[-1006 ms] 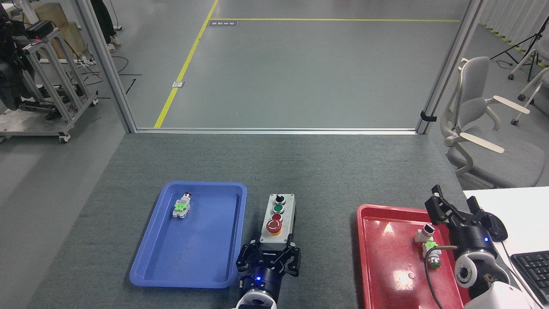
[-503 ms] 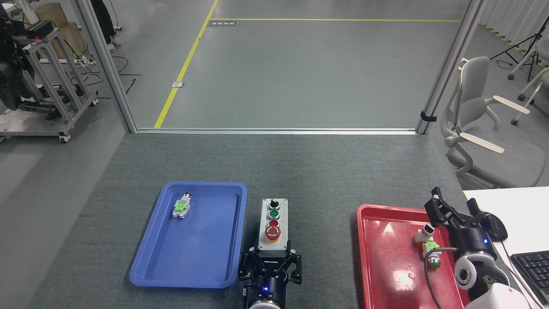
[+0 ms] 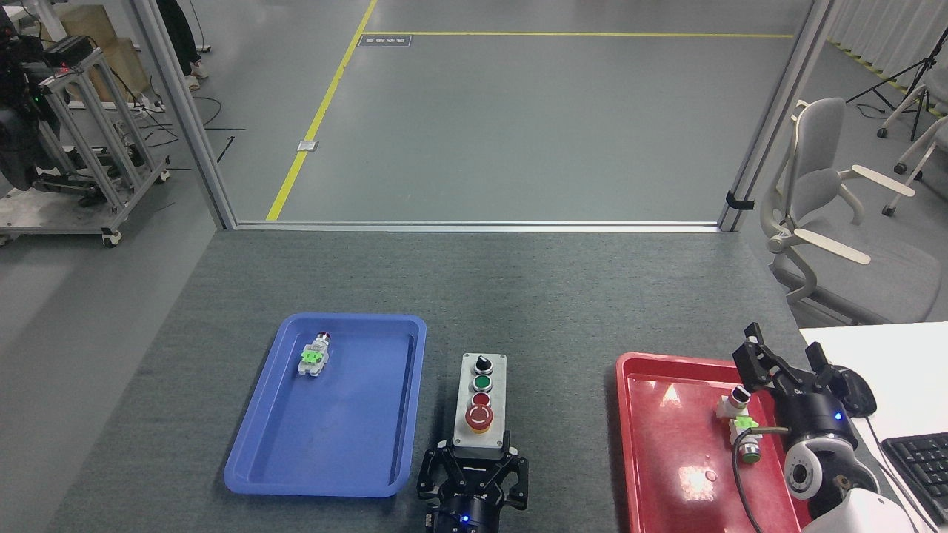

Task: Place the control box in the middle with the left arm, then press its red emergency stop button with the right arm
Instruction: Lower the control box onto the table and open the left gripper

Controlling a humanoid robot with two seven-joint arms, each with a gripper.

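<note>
The left hand (image 3: 474, 465) grips the near end of the control box (image 3: 480, 400), which sits on the grey desk (image 3: 518, 296) between the blue tray (image 3: 252, 474) and the red tray (image 3: 629, 444). Placing looks almost done. The right hand (image 3: 781, 363) waits open and empty; next it must reach the red emergency stop button (image 3: 479, 418). Beyond lies bare desk.

Control box (image 3: 479, 403): light-grey top, black knob, green button, small red button. Red emergency stop button (image 3: 479, 418) on yellow ring. Blue tray (image 3: 259, 459), red tray (image 3: 637, 459) (glossy glare). Bench (image 3: 518, 296) dark-grey, speckled.
</note>
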